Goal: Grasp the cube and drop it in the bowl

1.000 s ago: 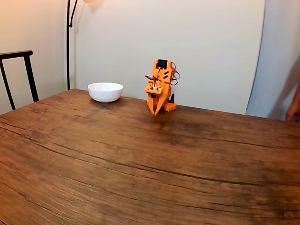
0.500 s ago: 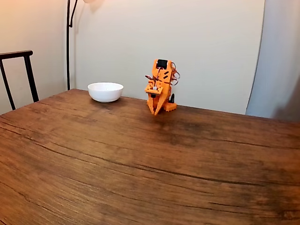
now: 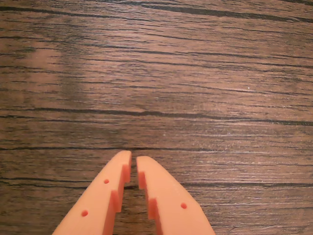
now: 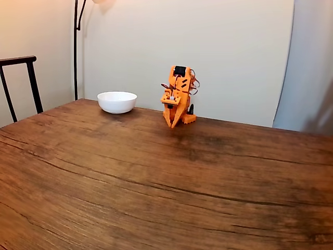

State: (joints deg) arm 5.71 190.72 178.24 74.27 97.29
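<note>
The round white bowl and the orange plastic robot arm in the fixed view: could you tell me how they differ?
The round white bowl is smooth, low and wide; the orange plastic robot arm is angular, taller and narrower, folded with its gripper pointing down at the table. The bowl stands left of the arm. Both rest at the far side of the brown wooden table.

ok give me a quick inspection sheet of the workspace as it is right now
surface: dark wooden table, heavy grain lines.
job's things: white bowl at the far edge, left of the arm in the fixed view; no cube seen.
clutter: nothing seen.
end effector: orange end effector pointing down at bare wood, fingers nearly together, nothing between them.
cables: red wires on the folded arm.
surroundings: black chair, lamp pole, pale wall.
</note>
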